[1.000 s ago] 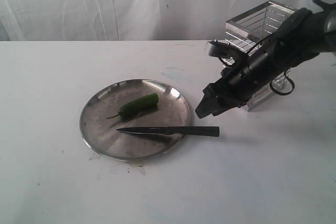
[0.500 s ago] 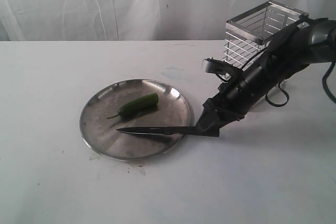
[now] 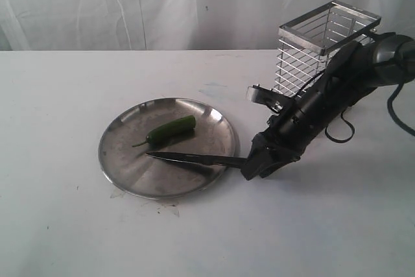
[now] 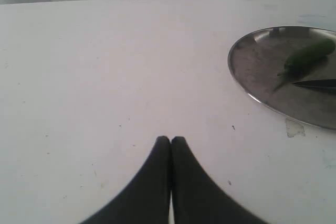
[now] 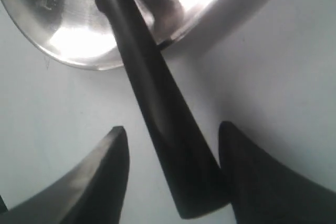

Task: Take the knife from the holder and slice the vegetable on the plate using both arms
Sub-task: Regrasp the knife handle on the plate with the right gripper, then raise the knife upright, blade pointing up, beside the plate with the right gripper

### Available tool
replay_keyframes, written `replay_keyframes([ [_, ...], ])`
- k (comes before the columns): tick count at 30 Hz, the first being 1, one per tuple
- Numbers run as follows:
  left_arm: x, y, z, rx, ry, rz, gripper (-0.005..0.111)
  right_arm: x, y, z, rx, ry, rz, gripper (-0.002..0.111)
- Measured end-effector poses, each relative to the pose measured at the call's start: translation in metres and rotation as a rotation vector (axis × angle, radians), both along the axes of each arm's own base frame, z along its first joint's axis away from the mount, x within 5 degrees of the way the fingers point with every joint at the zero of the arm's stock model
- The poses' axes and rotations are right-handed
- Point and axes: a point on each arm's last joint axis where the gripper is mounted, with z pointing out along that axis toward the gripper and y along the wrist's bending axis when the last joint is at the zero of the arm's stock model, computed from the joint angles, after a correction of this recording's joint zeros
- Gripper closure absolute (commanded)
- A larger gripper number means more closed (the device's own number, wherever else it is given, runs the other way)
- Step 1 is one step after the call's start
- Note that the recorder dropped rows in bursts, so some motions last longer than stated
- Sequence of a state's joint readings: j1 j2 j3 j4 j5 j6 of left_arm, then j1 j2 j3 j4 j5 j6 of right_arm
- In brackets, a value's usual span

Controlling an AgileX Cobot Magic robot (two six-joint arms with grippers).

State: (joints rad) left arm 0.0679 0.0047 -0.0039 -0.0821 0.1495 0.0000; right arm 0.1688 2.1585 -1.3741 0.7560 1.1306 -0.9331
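Note:
The knife (image 3: 194, 158) lies with its dark blade across the near side of the plate (image 3: 126, 160) and its black handle (image 5: 157, 108) off the rim on the table. My right gripper (image 3: 254, 167) is down over the handle's end, open. In the right wrist view the handle lies between the two fingers (image 5: 173, 127), against one of them and with a gap to the other. The green chili (image 3: 170, 130) rests on the plate just behind the blade. The holder (image 3: 311, 50) stands behind the right arm. My left gripper (image 4: 171, 139) is shut and empty, over bare table beside the plate (image 4: 262, 77).
A white table and a white cloth backdrop surround the scene. The left wrist view also shows the chili (image 4: 307, 56) and the knife tip (image 4: 315, 84) on the plate. The left arm is outside the exterior view.
My right gripper has come down from beside the holder onto the knife handle. The knife has turned slightly, its handle end now under the gripper.

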Motion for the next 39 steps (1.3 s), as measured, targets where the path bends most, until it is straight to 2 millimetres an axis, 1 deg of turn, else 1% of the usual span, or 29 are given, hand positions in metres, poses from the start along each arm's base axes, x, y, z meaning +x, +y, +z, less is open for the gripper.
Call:
replay_keyframes([
  [6, 0.0, 0.0, 0.0, 0.0, 0.0, 0.0, 0.107, 0.0, 0.002, -0.004, 0.023, 0.028, -0.011, 0.064],
  [14, 0.0, 0.0, 0.0, 0.0, 0.0, 0.0, 0.107, 0.002, 0.004, -0.009, 0.041, 0.039, -0.035, 0.067],
  [17, 0.0, 0.0, 0.0, 0.0, 0.0, 0.0, 0.107, 0.003, 0.005, -0.013, 0.053, 0.056, -0.042, 0.078],
  [22, 0.0, 0.0, 0.0, 0.0, 0.0, 0.0, 0.107, 0.001, 0.007, -0.02, 0.067, 0.085, -0.033, 0.108],
  [32, 0.0, 0.0, 0.0, 0.0, 0.0, 0.0, 0.107, 0.0, 0.007, -0.019, 0.073, 0.103, -0.02, 0.108],
  [36, 0.0, 0.0, 0.0, 0.0, 0.0, 0.0, 0.107, -0.003, 0.005, -0.012, 0.056, 0.099, 0.019, 0.108],
  [39, 0.0, 0.0, 0.0, 0.0, 0.0, 0.0, 0.107, -0.005, 0.007, -0.005, 0.044, 0.08, 0.034, 0.108],
])
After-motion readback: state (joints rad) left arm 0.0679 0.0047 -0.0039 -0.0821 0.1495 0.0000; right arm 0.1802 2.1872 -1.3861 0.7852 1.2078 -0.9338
